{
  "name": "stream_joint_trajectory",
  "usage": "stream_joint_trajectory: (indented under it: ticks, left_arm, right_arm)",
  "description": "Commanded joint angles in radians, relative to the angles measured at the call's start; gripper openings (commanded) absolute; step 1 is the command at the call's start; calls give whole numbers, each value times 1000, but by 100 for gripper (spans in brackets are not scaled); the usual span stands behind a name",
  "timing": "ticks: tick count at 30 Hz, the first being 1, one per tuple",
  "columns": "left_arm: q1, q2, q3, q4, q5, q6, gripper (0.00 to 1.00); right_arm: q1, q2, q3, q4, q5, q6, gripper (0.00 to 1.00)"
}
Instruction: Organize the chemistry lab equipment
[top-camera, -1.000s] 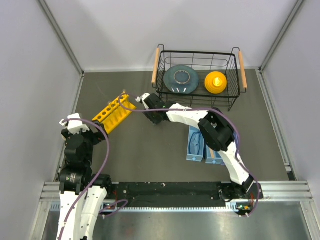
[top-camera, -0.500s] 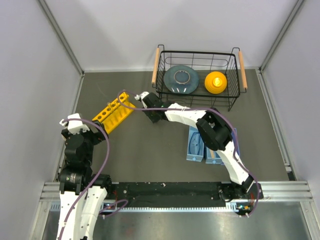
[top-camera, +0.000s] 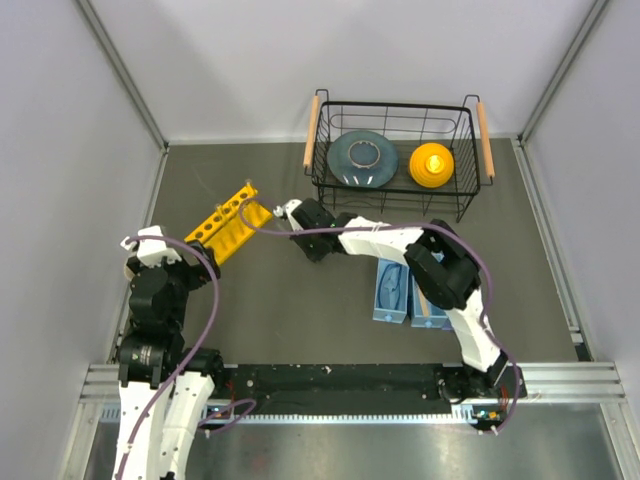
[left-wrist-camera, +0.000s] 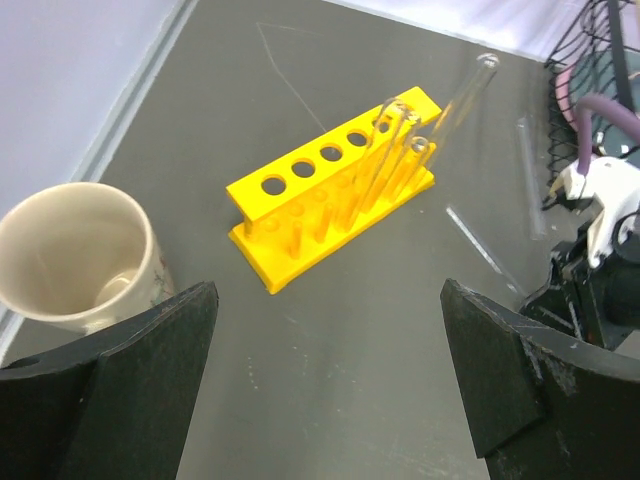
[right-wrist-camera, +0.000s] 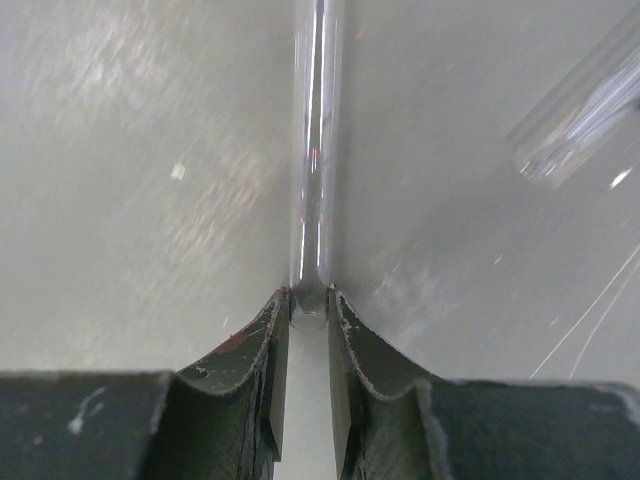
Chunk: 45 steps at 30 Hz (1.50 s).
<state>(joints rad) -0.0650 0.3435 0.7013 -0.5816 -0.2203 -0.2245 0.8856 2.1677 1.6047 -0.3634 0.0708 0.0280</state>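
The yellow six-hole rack (top-camera: 226, 225) stands at the left of the table; in the left wrist view the rack (left-wrist-camera: 330, 195) holds thin glass tubes (left-wrist-camera: 400, 150) in its far holes. My right gripper (top-camera: 287, 212) is low over the table just right of the rack. In its wrist view the right gripper (right-wrist-camera: 310, 300) is shut on the rounded end of a clear glass tube (right-wrist-camera: 315, 150) that runs away along the table. My left gripper (left-wrist-camera: 330, 390) is open and empty, short of the rack. Small open blue boxes stand under the right arm, with a tan stick in one of them, mostly hidden.
A black wire basket (top-camera: 470, 205) at the back holds a blue-grey dish (top-camera: 362, 158) and a yellow object (top-camera: 432, 165). A cream cup (left-wrist-camera: 75, 255) stands left of the rack. Loose glass tubes (left-wrist-camera: 530, 175) lie right of the rack; another tube (right-wrist-camera: 580, 110) lies beside the held one.
My right gripper has shifted a little nearer, away from the rack's far end. The left arm and the rack have not moved.
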Motion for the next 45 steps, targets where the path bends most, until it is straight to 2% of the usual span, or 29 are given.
stream_joint_trajectory:
  ticks: [1,3,4,6,8,11,16,19,24,29,33,37,40,43,44,45]
  left_arm:
    - [5,11,50,0,146,-109,99]
    - [5,20,47,-15,215,-169,99]
    - [5,23,40,-15,319,-235,99]
    - [5,35,0,-4,415,-307,99]
    - [5,40,-66,40,540,-421,99]
    - [5,31,-173,143,651,-573,99]
    - [5,34,-318,319,736,-797,99]
    - [5,81,-390,410,762,-880,99]
    - [5,216,-460,610,860,-941,98]
    - [5,318,-479,709,935,-970,95]
    - [5,336,-494,756,954,-986,87]
    - [5,333,-508,773,966,-990,69]
    - [5,333,-519,773,975,-990,63]
    - [5,333,-520,773,984,-990,52]
    - [5,333,-520,773,986,-990,42]
    - [5,328,-520,773,992,-992,39]
  right_arm:
    - [24,-140,-110,-66,-57,1,16]
    - [24,-207,-168,-68,-90,-11,16]
    - [23,-229,-190,-66,-109,-14,16]
    - [24,-300,-256,-66,-140,-23,16]
    - [24,-348,-313,-68,-184,-60,16]
    - [26,-440,-382,-57,-247,-86,16]
    - [23,-580,-454,-42,-379,-120,17]
    - [24,-627,-494,-25,-462,-129,16]
    - [24,-689,-537,-9,-571,-138,17]
    - [24,-701,-552,-3,-615,-148,17]
    - [24,-701,-552,-2,-634,-149,17]
    - [24,-701,-554,4,-637,-151,17]
    - [26,-701,-554,4,-641,-152,17]
    - [26,-700,-555,4,-641,-155,17]
    - [26,-698,-555,4,-638,-157,17]
    - [26,-698,-555,4,-637,-157,17]
